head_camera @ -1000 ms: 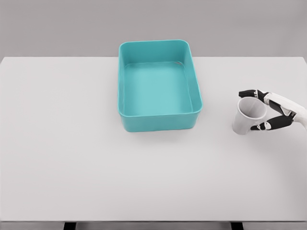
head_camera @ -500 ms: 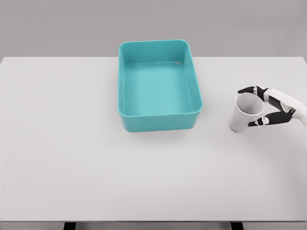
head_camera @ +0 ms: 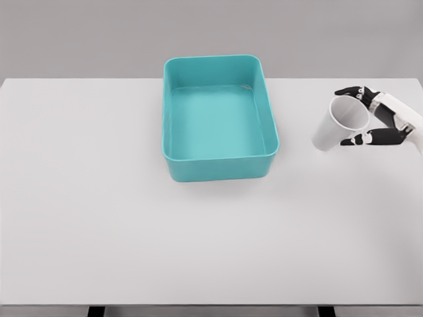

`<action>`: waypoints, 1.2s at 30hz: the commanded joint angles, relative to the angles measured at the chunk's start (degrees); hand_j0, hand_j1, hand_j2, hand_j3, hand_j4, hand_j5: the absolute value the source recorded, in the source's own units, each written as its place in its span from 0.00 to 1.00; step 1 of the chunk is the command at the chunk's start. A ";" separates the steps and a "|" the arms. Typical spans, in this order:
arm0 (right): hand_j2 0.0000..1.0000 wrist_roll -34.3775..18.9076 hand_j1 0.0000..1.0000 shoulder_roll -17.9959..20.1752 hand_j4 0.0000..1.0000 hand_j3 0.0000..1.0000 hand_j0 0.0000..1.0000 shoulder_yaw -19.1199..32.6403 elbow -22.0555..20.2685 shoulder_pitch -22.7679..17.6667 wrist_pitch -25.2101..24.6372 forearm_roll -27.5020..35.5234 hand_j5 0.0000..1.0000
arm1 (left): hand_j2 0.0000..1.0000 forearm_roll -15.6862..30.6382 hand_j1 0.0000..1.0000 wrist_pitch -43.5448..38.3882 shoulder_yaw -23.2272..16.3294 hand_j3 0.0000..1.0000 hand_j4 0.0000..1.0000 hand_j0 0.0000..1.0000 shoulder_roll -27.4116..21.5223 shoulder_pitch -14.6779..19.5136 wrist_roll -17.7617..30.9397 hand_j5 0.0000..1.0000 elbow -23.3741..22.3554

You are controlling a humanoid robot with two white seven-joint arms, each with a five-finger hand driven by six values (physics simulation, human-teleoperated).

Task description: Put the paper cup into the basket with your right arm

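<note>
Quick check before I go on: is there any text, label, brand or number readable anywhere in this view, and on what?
None. No readable text in the head view.
Paper cup, held in the right hand: plain white, no print visible.
Basket: plain teal, no label; a small mark near its far right inner corner is too small to read.
Table: bare white, no markings.

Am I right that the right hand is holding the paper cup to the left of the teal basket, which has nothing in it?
Not quite: the head view shows the right hand holding the paper cup to the right of the teal basket, not the left. The basket does have nothing in it.
</note>
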State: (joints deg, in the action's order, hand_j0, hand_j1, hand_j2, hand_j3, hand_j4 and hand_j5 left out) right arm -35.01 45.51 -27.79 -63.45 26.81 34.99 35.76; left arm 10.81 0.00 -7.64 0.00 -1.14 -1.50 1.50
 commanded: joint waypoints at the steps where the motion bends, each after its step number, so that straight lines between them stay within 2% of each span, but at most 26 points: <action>1: 0.70 0.01 0.70 -1.30 0.70 0.70 0.70 2.38 -0.10 0.00 -0.09 0.54 0.70 | 1.00 0.00 1.00 0.00 0.00 1.00 1.00 1.00 0.00 0.00 0.00 1.00 -0.01; 8: 0.70 0.01 0.70 -3.41 0.70 0.70 0.70 4.58 -0.71 0.79 -0.27 0.36 0.70 | 1.00 0.00 1.00 0.00 0.00 1.00 1.00 1.00 0.00 0.00 0.09 1.00 -0.01; 14: 0.70 0.01 0.70 -7.80 0.70 0.70 0.70 4.76 -0.71 3.25 -0.44 0.27 0.70 | 1.00 0.00 1.00 0.00 0.00 1.00 1.00 1.00 0.00 0.00 0.00 1.00 -0.01; 19: 0.70 0.01 0.70 -9.30 0.70 0.70 0.70 6.25 -0.71 3.96 -0.62 0.27 0.70 | 1.00 0.00 1.00 0.00 0.00 1.00 1.00 1.00 0.00 0.00 0.09 1.00 -0.01; 31: 0.71 0.01 0.71 -15.36 0.71 0.71 0.71 6.61 -1.59 6.06 -0.80 0.45 0.71 | 1.00 0.00 1.00 0.00 0.00 1.00 1.00 1.00 0.00 0.00 0.00 1.00 -0.01; 36: 0.71 0.01 0.71 -16.68 0.71 0.71 0.71 5.90 -1.59 6.42 -0.89 0.01 0.71 | 1.00 0.00 1.00 0.00 0.00 1.00 1.00 1.00 0.00 0.00 0.00 1.00 -0.01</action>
State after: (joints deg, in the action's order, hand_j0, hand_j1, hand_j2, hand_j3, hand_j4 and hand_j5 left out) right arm -35.01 29.53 -21.62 -64.94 33.40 34.21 35.53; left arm 10.81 0.00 -7.64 0.00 -1.14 -1.48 1.50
